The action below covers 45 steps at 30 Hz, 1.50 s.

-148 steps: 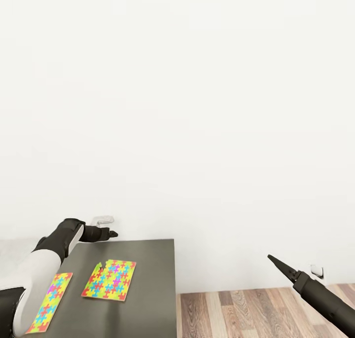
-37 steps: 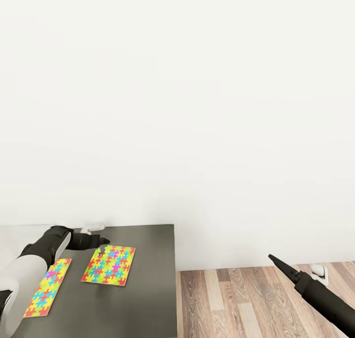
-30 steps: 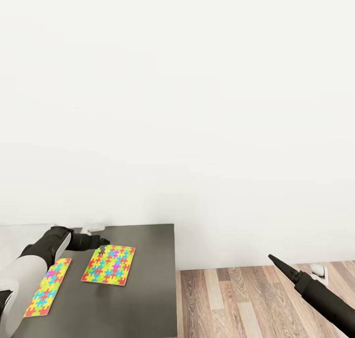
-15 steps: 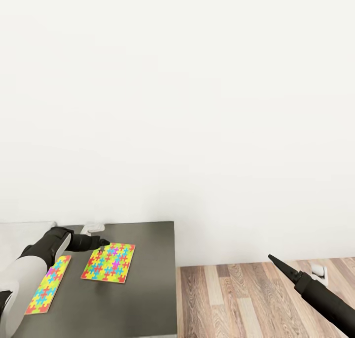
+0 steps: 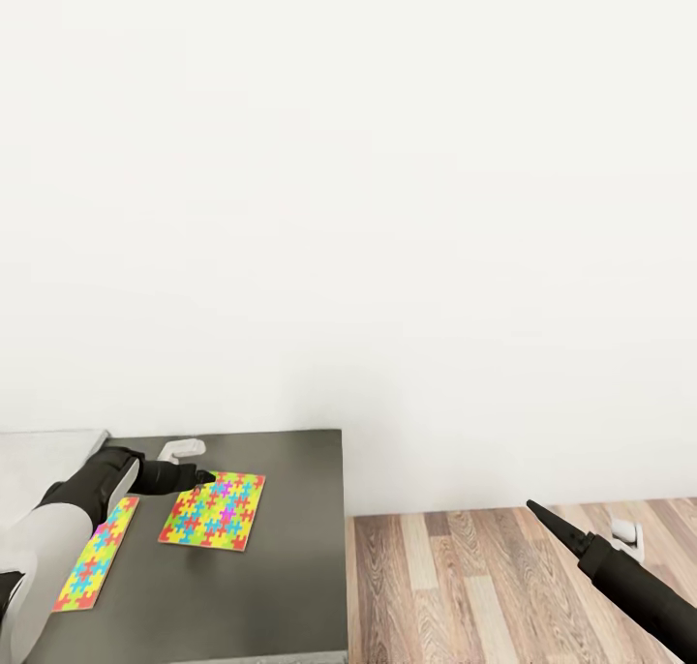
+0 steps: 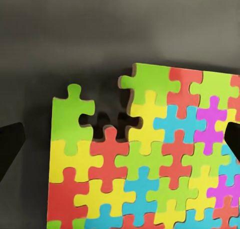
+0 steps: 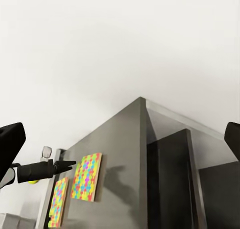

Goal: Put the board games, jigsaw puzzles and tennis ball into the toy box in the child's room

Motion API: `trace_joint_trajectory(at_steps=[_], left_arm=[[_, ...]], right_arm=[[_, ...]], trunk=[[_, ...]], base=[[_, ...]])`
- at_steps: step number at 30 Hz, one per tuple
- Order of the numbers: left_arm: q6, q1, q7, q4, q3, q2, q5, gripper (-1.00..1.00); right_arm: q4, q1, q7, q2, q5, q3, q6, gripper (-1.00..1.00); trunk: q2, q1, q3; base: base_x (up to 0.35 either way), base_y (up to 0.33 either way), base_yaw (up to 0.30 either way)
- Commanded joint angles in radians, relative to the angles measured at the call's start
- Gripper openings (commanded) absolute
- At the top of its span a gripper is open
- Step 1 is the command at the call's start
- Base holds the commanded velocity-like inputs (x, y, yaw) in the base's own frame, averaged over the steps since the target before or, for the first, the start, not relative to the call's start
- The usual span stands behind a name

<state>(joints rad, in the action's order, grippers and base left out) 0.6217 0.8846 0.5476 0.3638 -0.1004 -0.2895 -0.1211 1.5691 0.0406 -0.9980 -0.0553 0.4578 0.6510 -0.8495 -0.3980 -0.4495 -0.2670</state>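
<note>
The dark grey tabletop [image 5: 281, 567] carries both jigsaw puzzles, lying flat and apart from each other. The larger-showing puzzle [image 5: 213, 510] lies toward the wall side of the tabletop, and the second puzzle [image 5: 97, 554] lies beside it, nearer the robot's left arm and partly behind that arm in the head view. The left gripper [image 5: 201, 476] hangs over the far corner of the first puzzle; from the left wrist view that corner [image 6: 145, 154] has a missing piece at its edge, and the dark fingers [image 6: 10, 146] sit wide apart at either side of it, not touching the puzzle as far as can be seen. The right gripper [image 5: 538, 511] is held out over the wood-plank floor [image 5: 484, 587], well away from the tabletop; in the right wrist view its fingers [image 7: 11, 139] stand spread, holding nothing. The small white object [image 5: 180, 446] seen near the tabletop's back edge, just beyond the left gripper, is part of the robot's left arm.
</note>
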Motion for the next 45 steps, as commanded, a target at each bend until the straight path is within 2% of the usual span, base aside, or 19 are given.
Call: trace_joint_trajectory(at_steps=[1,15,20,22,26,32,45], left_arm=[[0.005,0.001,0.008,0.001,-0.009,0.001,-0.010,1.00],[-0.032,0.001,0.016,-0.005,-0.009,-0.006,-0.009,1.00],[-0.059,0.001,0.104,-0.015,-0.008,-0.008,-0.012,1.00],[-0.086,0.001,0.167,-0.018,-0.007,-0.009,-0.013,1.00],[-0.101,0.001,0.202,-0.020,-0.006,-0.009,-0.027,1.00],[-0.109,0.001,0.214,-0.031,-0.007,-0.010,-0.056,1.00],[-0.113,0.001,0.218,-0.041,-0.007,-0.010,-0.061,1.00]], right_arm=[[0.000,0.001,-0.002,0.000,0.002,0.001,-0.005,1.00],[0.000,0.001,-0.003,-0.001,0.006,0.001,-0.005,1.00],[0.000,0.001,-0.004,-0.001,0.007,0.001,-0.005,1.00],[0.000,0.001,-0.004,0.000,0.007,0.001,-0.005,1.00],[0.000,0.001,-0.004,0.000,0.007,0.001,-0.005,1.00],[0.000,0.001,-0.004,0.000,0.007,0.001,-0.005,1.00],[0.000,0.001,-0.004,0.000,0.002,0.001,-0.005,1.00]], trunk=[[-0.002,0.000,-0.004],[-0.002,0.000,-0.019],[-0.002,0.000,-0.020],[-0.002,0.000,-0.020],[-0.002,0.000,-0.020],[-0.002,0.000,-0.020],[-0.002,0.000,-0.020]], base=[[0.000,0.000,0.000],[0.000,0.000,0.000],[0.000,0.000,0.000],[0.000,0.000,0.000],[0.000,0.000,0.000],[0.000,0.000,0.000],[0.000,0.000,0.000]])
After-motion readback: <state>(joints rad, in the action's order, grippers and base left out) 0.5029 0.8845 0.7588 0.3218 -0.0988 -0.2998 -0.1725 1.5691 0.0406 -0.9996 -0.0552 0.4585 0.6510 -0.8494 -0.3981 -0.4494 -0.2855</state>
